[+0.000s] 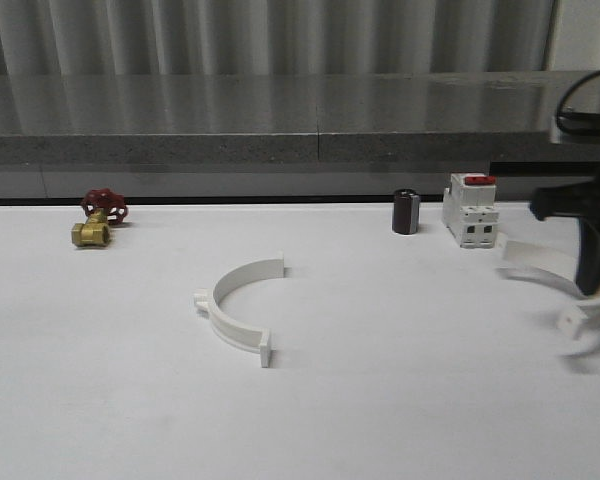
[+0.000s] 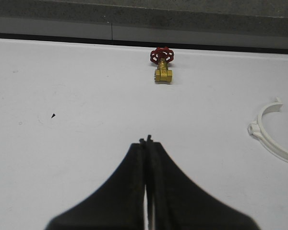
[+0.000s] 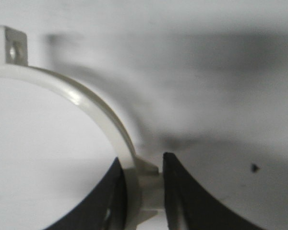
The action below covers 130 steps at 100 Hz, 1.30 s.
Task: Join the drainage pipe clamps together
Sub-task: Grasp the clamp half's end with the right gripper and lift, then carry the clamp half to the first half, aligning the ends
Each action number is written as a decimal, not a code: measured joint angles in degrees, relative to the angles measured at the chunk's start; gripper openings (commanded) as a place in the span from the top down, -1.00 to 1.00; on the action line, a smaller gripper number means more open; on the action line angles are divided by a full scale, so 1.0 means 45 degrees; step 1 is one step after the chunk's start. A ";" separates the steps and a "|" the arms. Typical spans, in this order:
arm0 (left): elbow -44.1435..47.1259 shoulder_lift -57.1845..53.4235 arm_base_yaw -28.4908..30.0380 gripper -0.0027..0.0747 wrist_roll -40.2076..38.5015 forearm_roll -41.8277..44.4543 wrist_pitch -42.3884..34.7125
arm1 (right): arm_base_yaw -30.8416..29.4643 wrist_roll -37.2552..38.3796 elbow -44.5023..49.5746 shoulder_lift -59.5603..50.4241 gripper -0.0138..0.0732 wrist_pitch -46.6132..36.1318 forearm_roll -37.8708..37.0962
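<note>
One white half-ring clamp [image 1: 235, 311] lies flat on the white table near the middle, its open side facing right; its curve also shows in the left wrist view [image 2: 269, 129]. The second clamp [image 1: 555, 283] hangs at the far right, tilted off the table, held by my right gripper [image 1: 598, 290]. In the right wrist view that gripper [image 3: 143, 184] is shut on the clamp's band and its middle lug, the clamp [image 3: 81, 98] arching away to a holed end tab. My left gripper [image 2: 148, 142] is shut with nothing in it, over bare table well left of the lying clamp.
A brass valve with a red handwheel [image 1: 99, 217] sits at the back left. A small dark cylinder [image 1: 406, 212] and a white breaker with a red switch [image 1: 470, 209] stand at the back right. A grey ledge [image 1: 280, 140] runs behind the table.
</note>
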 measured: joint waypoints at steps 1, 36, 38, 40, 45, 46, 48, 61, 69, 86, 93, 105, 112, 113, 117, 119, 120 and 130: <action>0.0000 0.0000 0.0000 0.98 0.0000 0.0000 0.0000 | 0.0173 0.0068 -0.0033 0.0000 0.76 0.0035 0.0000; 0.0000 0.0000 0.0000 0.98 0.0000 0.0000 0.0000 | 0.4445 0.5393 -0.2531 0.0591 0.76 0.1732 -0.2788; 0.0000 0.0000 0.0000 0.98 0.0000 0.0000 0.0000 | 0.4609 0.5673 -0.2695 0.0706 0.76 0.1817 -0.2969; 0.0000 0.0000 0.0000 0.98 0.0000 0.0000 0.0000 | 0.4712 0.5931 -0.2853 0.0829 0.76 0.1891 -0.3123; 0.0000 0.0000 0.0000 0.98 0.0000 0.0000 0.0000 | 0.5050 0.6396 -0.3202 0.1108 0.76 0.1988 -0.3351; 0.0000 0.0000 0.0000 0.98 0.0000 0.0000 0.0000 | 0.5085 0.6451 -0.3296 0.1190 0.76 0.2018 -0.3355; 0.0000 0.0000 0.0000 0.98 0.0000 0.0000 0.0000 | 0.5184 0.6616 -0.3390 0.1312 0.76 0.2049 -0.3416; 0.0000 0.0000 0.0000 0.98 0.0000 0.0000 0.0000 | 0.5618 0.7420 -0.4087 0.2030 0.76 0.2136 -0.3563; 0.0000 0.0000 0.0000 0.98 0.0000 0.0000 0.0000 | 0.5897 0.7633 -0.4447 0.2480 0.76 0.2171 -0.3589; 0.0000 0.0000 0.0000 0.98 0.0000 0.0000 0.0000 | 0.6326 0.8106 -0.5059 0.3195 0.76 0.2227 -0.3637; 0.0000 0.0000 0.0000 0.98 0.0000 0.0000 0.0000 | 0.6415 0.8243 -0.5240 0.3404 0.76 0.2227 -0.3664; 0.0000 0.0000 0.0000 0.98 0.0000 0.0000 0.0000 | 0.6465 0.8502 -0.5357 0.3651 0.76 0.2236 -0.3664; 0.0000 0.0000 0.0000 0.98 0.0000 0.0000 0.0000 | 0.6493 0.8626 -0.5356 0.3706 0.76 0.2256 -0.3683; 0.0000 0.0000 0.0000 0.98 0.0000 0.0000 0.0000 | 0.6499 0.8656 -0.5356 0.3712 0.76 0.2256 -0.3683; 0.0000 0.0000 0.0000 0.98 0.0000 0.0000 0.0000 | 0.6522 0.8737 -0.5356 0.3712 0.76 0.2256 -0.3690; 0.0000 0.0000 0.0000 0.98 0.0000 0.0000 0.0000 | 0.6527 0.8738 -0.5362 0.3712 0.76 0.2256 -0.3690; 0.0000 0.0000 0.0000 0.98 0.0000 0.0000 0.0000 | 0.6554 0.8774 -0.5389 0.3712 0.76 0.2256 -0.3690; 0.0000 0.0000 0.0000 0.98 0.0000 0.0000 0.0000 | 0.6582 0.8917 -0.5415 0.3712 0.76 0.2256 -0.3690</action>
